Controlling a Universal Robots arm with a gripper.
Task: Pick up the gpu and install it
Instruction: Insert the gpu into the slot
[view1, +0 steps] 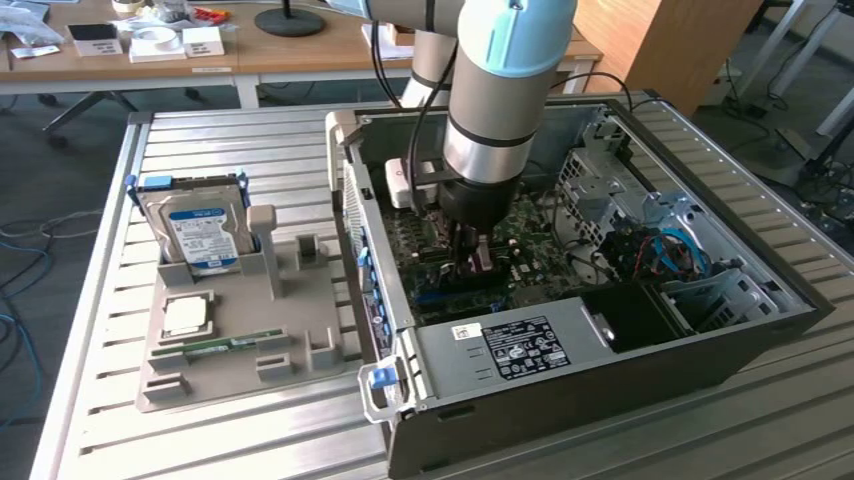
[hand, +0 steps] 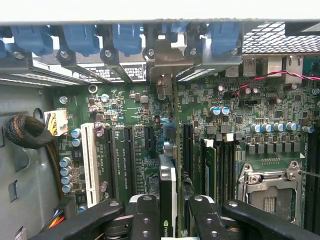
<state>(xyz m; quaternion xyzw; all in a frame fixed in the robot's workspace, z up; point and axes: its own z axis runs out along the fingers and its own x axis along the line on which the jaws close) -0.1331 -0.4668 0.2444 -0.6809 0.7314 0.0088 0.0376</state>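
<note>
I see end effector (hand: 169, 212) clamped on gpu (hand: 167, 197), card held edge-on, upright, inside open computer case (view1: 574, 385), directly over motherboard (hand: 135, 100) expansion slots, bracket end toward rear wall.

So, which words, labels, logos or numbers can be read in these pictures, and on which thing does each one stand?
Hardly any text can be read in full.
Logo, an eye-like green-white mark with the letters "NVIDIA": on the thin dark circuit card edge-on between the tool's fingers.
Black label with white print: on the grey metal power-supply box, too small to read.
Blue-white label: on the silver hard drive, too blurred.
Green motherboard print: too small.
</note>
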